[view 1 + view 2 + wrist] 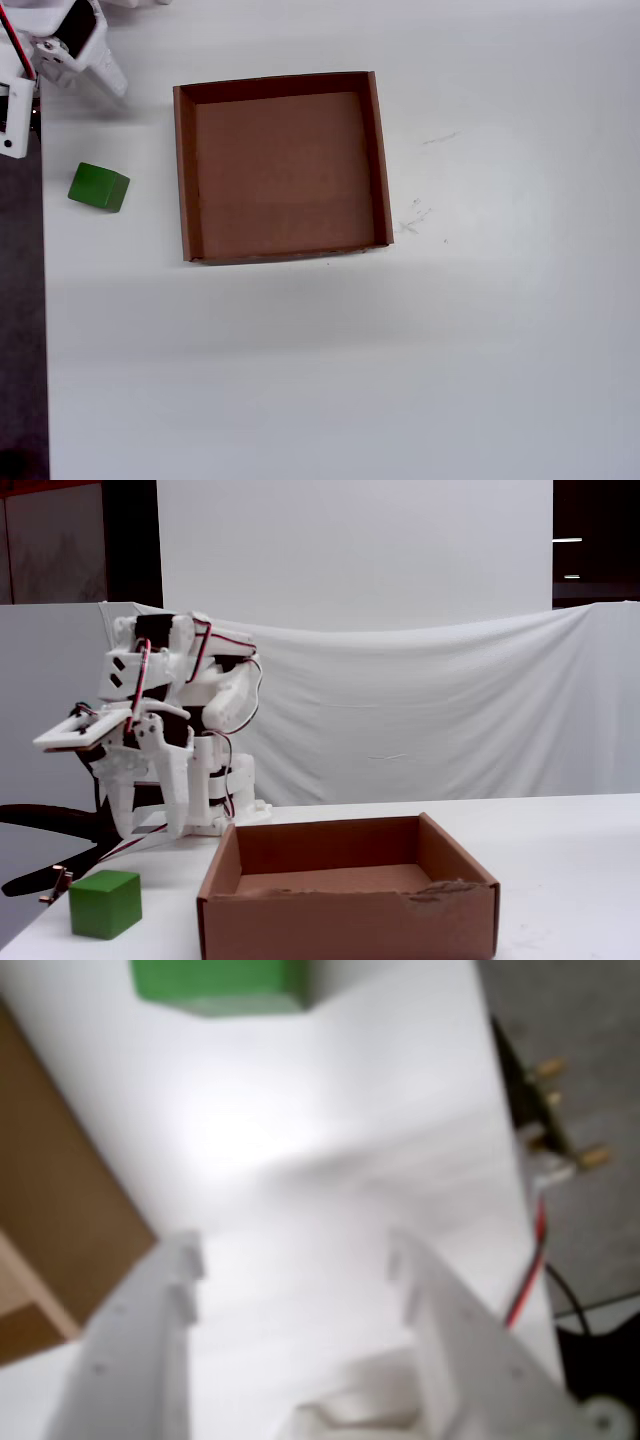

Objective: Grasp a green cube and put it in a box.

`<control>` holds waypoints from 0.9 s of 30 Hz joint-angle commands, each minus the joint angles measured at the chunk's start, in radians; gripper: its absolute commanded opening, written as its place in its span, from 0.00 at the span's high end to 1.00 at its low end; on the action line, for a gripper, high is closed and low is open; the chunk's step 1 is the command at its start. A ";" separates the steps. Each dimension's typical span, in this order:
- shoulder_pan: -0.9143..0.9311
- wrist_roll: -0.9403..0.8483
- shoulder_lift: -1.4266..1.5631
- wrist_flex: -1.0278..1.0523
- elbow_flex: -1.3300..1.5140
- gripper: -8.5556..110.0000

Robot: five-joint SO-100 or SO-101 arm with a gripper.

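Observation:
The green cube (99, 187) sits on the white table near its left edge, left of the box (185, 170), and apart from it. In the fixed view the cube (105, 903) is at the front left, beside the box (350, 915). My gripper (150, 825) points down behind the cube, above the table. In the wrist view my gripper (293, 1255) is open and empty, the cube (220, 985) lies ahead at the top edge, and the box (50, 1220) is at the left. In the overhead view my gripper (95, 65) is at the top left corner.
The table's left edge (42, 300) runs close to the cube, with dark floor beyond. A small circuit board with red and black wires (545, 1110) shows at the right of the wrist view. A white cloth (420, 710) hangs behind the table.

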 commanded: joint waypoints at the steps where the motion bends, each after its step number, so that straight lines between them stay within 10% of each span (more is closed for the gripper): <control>1: 0.008 0.037 -0.044 -0.037 -0.067 0.72; 27: 0.009 0.098 -0.614 -0.201 -0.394 0.68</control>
